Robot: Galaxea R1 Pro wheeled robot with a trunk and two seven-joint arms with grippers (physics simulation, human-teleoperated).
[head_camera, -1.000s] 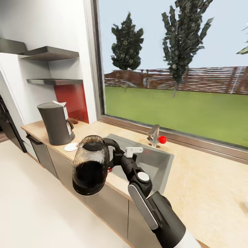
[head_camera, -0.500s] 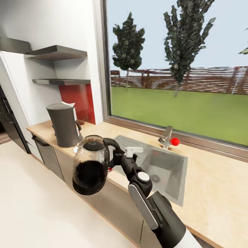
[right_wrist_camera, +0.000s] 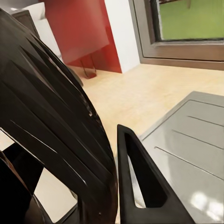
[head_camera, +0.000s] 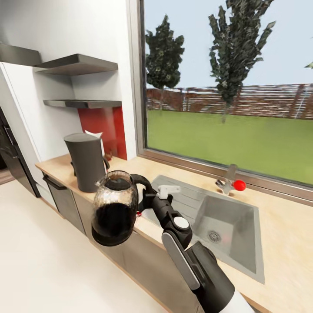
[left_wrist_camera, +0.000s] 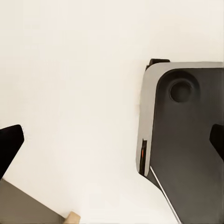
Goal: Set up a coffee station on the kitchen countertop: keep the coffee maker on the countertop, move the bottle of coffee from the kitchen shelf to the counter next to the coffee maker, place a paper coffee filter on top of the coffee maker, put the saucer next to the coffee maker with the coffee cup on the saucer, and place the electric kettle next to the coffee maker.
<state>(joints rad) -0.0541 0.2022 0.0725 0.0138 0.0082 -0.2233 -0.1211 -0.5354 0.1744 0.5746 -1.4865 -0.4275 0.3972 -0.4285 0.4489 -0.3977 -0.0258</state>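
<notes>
The right gripper is clamped on the black loop handle of the electric kettle, and the right arm holds the kettle in the air, tilted, in front of the countertop's front edge. In the right wrist view one finger lies just beside the kettle's dark curved handle. Taking the coffee maker as the landmark, the kettle hangs near it on the floor side, apart from it and off the counter. The coffee maker stands upright on the countertop below the lower kitchen shelf. A white paper coffee filter peeks over its top on the wall side. The sink is set into the counter on the window side of the coffee maker. The left gripper's two dark fingertips stand wide apart over pale floor, grasping nothing.
</notes>
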